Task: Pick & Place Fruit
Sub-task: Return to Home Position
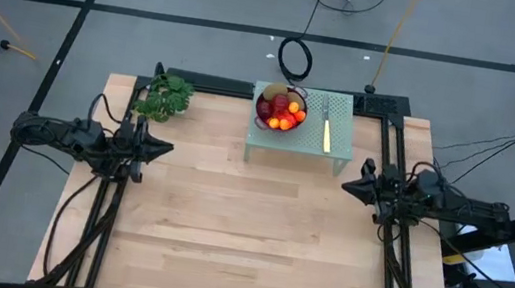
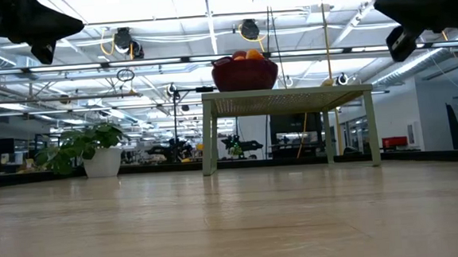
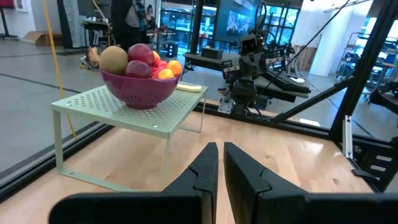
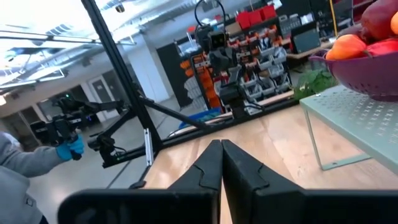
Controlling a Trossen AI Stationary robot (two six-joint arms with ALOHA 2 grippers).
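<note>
Your fruit (image 3: 140, 55) sits heaped in the dark red colander (image 3: 140, 93) on the shelf (image 3: 124, 113), so I judge nothing is left to carry; the left end effector (image 1: 168, 148) and right end effector (image 1: 346, 186) hang at the counter's (image 1: 244, 243) sides, fingers drawn together, empty, well clear of the shelf.

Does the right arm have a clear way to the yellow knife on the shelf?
Probably yes: the knife lies bare on the shelf nearest the right gripper, colander beyond it, nothing between them.
</note>
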